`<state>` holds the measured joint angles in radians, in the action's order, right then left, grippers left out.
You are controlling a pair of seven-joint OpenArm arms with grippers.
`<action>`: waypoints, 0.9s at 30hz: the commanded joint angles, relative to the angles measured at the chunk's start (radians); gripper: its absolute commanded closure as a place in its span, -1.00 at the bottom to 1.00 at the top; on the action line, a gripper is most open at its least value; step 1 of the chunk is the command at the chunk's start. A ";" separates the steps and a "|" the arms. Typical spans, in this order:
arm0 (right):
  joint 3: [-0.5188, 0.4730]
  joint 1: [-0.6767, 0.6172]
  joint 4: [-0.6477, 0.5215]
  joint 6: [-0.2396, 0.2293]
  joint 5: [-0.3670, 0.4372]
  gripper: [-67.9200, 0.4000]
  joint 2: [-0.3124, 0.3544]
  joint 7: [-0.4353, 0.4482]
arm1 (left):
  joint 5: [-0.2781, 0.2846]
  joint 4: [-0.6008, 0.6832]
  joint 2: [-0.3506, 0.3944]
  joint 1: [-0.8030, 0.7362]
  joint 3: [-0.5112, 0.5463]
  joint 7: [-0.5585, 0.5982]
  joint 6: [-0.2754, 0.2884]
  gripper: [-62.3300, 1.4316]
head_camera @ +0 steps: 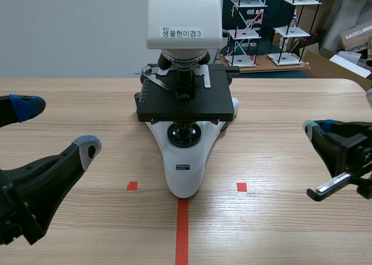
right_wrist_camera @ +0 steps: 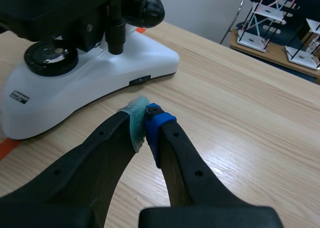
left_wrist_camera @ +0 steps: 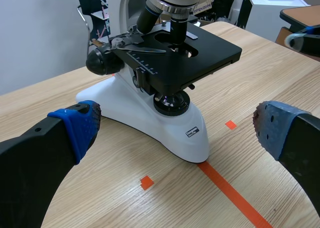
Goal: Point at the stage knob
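Observation:
A white microscope [head_camera: 185,166] with a black stage [head_camera: 186,102] stands at the table's middle. In the right wrist view its stage knob [right_wrist_camera: 116,35] hangs as a black vertical stem under the stage's side, beside the big round focus knob [right_wrist_camera: 145,8]. My right gripper [right_wrist_camera: 146,119] is shut on nothing, high over the table, well short of the microscope's base [right_wrist_camera: 100,73] and the stage knob. In the scene view the right gripper [head_camera: 314,128] stays at the right edge. My left gripper [head_camera: 57,125] is open at the left, apart from the microscope [left_wrist_camera: 150,113].
Small white rack models [head_camera: 290,29] and cardboard boxes [head_camera: 356,38] stand behind the table at the back right. A second focus knob [left_wrist_camera: 102,60] juts from the microscope's left side. Bare wood lies between each gripper and the microscope.

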<state>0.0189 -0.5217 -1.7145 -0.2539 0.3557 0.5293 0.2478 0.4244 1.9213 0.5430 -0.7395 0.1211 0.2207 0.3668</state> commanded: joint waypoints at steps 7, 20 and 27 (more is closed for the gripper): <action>0.097 0.205 0.163 0.003 -0.013 1.00 0.008 0.086 | 0.009 0.006 -0.005 -0.005 0.003 0.018 -0.005 -1.00; 0.248 0.487 0.468 -0.008 -0.125 1.00 -0.058 0.221 | 0.009 0.006 -0.005 -0.005 0.003 0.018 -0.005 -1.00; 0.287 0.573 0.552 -0.053 -0.147 1.00 -0.092 0.249 | 0.009 0.006 -0.005 -0.005 0.003 0.018 -0.005 -1.00</action>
<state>0.3099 0.0311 -1.1465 -0.3103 0.2047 0.4324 0.4747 0.4244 1.9213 0.5430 -0.7395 0.1211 0.2207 0.3668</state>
